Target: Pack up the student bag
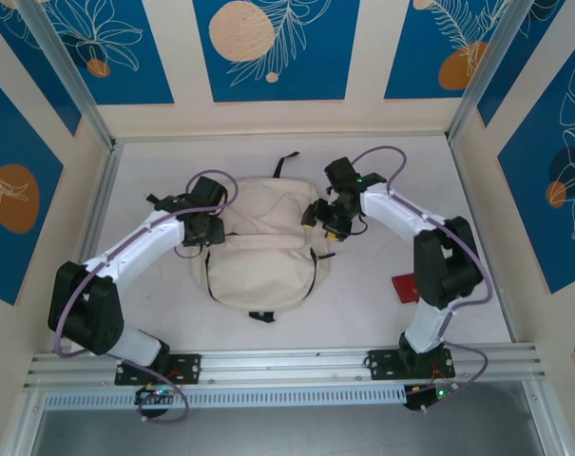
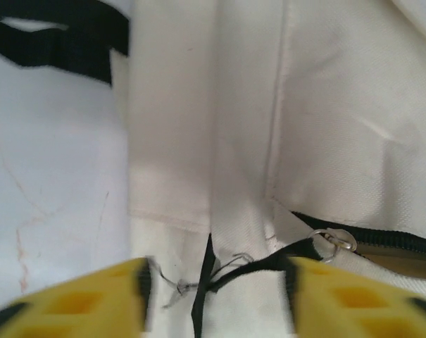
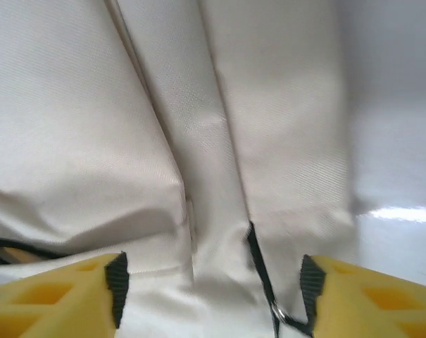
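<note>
Holding fingers [image 2: 79, 299] wide apart on left gripper [image 2: 216, 303] and right gripper [image 3: 213, 296], hovering at left and right sides of the student bag [image 1: 258, 266].

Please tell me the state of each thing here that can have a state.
student bag, lying flat on the table.
zip, open or shut, cannot tell.
left hand, open, at the bag's left edge.
right hand, open, at the bag's right edge.
red flat item, lying on the table beside the right arm.
</note>
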Robot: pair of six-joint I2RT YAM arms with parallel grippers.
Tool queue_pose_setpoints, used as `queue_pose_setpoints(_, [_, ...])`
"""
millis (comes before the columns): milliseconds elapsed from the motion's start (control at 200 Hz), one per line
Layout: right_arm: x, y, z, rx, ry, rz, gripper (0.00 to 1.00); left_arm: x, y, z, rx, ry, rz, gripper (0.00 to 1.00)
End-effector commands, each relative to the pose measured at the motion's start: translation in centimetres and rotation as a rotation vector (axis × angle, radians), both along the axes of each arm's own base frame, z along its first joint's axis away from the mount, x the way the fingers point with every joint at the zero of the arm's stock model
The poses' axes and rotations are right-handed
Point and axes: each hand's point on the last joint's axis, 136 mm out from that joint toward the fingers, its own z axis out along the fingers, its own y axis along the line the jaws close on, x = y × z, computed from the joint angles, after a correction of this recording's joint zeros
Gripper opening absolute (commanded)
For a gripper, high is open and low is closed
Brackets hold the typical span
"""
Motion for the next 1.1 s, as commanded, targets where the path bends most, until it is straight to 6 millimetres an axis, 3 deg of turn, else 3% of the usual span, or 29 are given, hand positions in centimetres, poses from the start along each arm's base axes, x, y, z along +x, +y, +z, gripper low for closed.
queue_pose_setpoints(0, [-1.8, -5.1, 1.9, -0.177, -0.037, -0.106, 0.77, -0.3, 0.9, 3.0, -0.040, -0.029, 0.037, 0.71])
queue_pose_setpoints(130, [-4.5, -10.1, 1.9, -0.279, -0.003, -0.221, 0.83, -0.1, 1.6, 5.5, -0.073, -0.088, 0.030, 0.83])
queue_pose_setpoints(310, [-9.3, -16.5, -0.2, -0.365, 0.115, -0.397, 0.84, -0.4, 3.0, 7.4, -0.090, -0.137, 0.012, 0.97])
queue_pose_setpoints(490, [-12.6, -20.0, -2.7, -0.350, 0.200, -0.545, 0.85, -0.7, 4.5, 8.1, -0.067, -0.177, 0.000, 1.00])
queue_pose_setpoints(665, [-11.2, -20.7, -4.1, -0.222, 0.171, -0.609, 0.85, -0.8, 4.9, 7.9, -0.077, -0.182, 0.002, 1.00])
queue_pose_setpoints(885, [-9.5, -23.4, -5.1, -0.295, 0.180, -0.660, 0.85, -0.8, 4.6, 8.2, -0.095, -0.189, -0.011, 1.00])
queue_pose_setpoints(1095, [-8.5, -23.0, -7.2, -0.256, 0.220, -0.647, 0.83, -0.7, 4.1, 7.9, -0.126, -0.179, -0.018, 1.00])
